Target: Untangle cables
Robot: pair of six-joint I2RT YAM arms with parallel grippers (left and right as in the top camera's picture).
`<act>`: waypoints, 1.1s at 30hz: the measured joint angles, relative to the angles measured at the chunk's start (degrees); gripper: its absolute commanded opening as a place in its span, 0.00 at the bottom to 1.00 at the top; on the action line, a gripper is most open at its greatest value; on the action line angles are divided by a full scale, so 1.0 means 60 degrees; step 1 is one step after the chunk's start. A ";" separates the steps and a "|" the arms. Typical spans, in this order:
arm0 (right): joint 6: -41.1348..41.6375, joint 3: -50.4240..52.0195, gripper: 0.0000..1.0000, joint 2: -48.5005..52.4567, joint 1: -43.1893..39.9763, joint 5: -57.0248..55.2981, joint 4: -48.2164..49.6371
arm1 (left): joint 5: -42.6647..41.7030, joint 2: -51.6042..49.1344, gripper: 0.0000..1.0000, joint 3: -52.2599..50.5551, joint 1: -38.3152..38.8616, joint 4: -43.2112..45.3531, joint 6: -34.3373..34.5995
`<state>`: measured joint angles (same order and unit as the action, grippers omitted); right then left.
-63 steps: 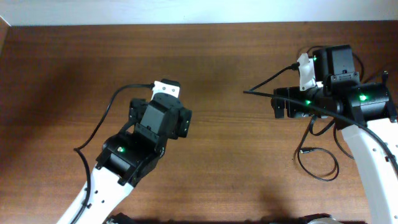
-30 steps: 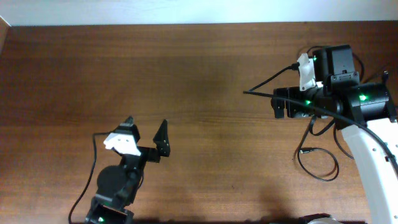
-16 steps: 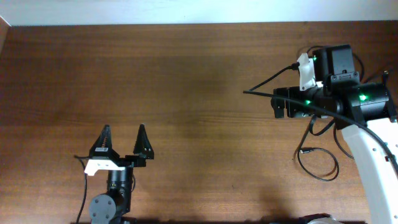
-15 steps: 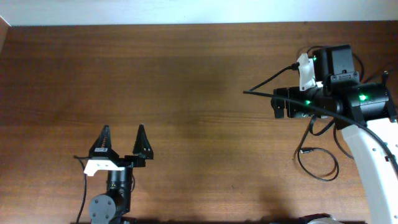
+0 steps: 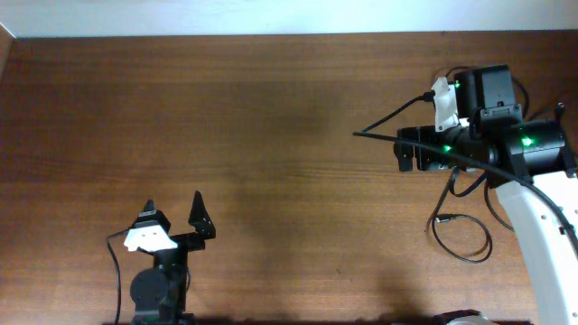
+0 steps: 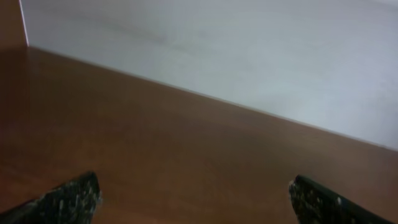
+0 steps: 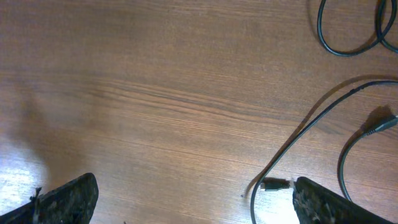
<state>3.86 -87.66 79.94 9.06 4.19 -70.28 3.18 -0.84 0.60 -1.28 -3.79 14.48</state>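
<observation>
Left arm (image 5: 152,291) sits folded low at the 7 o'clock edge of the worktop (image 5: 271,117), with only its black wrist showing from above. The left tool (image 5: 173,200) points toward 12 o'clock, its two dark fingers spread wide with bare wood between them. Its own camera looks out low across the worktop to a pale wall (image 6: 249,56) at the far side, both fingertips poking up at the bottom corners, nothing held.

Over at 3 o'clock, the right arm (image 5: 542,235) comes up from the 5 o'clock corner on a white link. Its black wrist glows with green lights and is bent so the right tool (image 7: 194,180) faces down at the wood. Its fingers stand far apart at the lower corners of the wrist view, gripping nothing.

The cables (image 5: 473,259) lie at about 4 o'clock on the worktop, right beside and partly under the right arm: thin black cord in a loose loop. From above I cannot tell how many cords there are.

The right wrist view shows more. A curved loop (image 7: 342,55) runs off the frame at 1 o'clock. A long cord slants from 3 o'clock down toward 5 o'clock. A small silver-tipped plug (image 7: 275,184) lies flat just beside the tool's finger at 5 o'clock, apart from it. A second plug end (image 7: 380,123) lies at 3 o'clock. All of it rests slack on the wood.
</observation>
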 measured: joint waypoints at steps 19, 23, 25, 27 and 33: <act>-0.0004 0.0000 0.99 0.0004 0.0000 0.0000 0.0000 | -0.0255 0.0000 0.99 -0.0004 -0.0007 -0.0098 -0.1421; 0.0004 0.0000 0.99 0.0004 0.0000 0.0000 0.0000 | -0.0259 0.0000 0.99 0.0000 -0.0007 -0.0102 -0.1523; 0.0000 0.0000 0.99 0.0004 0.0000 0.0000 0.0000 | -0.0259 0.0000 0.99 0.0000 -0.0007 -0.0102 -0.1523; 0.0000 0.0000 0.99 0.0004 0.0000 0.0000 0.0000 | -0.0259 0.0000 0.99 0.0000 -0.0007 -0.0098 -0.1523; 0.0000 0.0000 0.99 0.0004 0.0000 0.0000 0.0000 | -0.0259 0.0000 0.99 0.0000 -0.0007 -0.0098 -0.1526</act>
<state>3.86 -87.66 79.96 9.06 4.19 -70.28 1.63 -0.84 0.60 -1.32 -4.38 5.32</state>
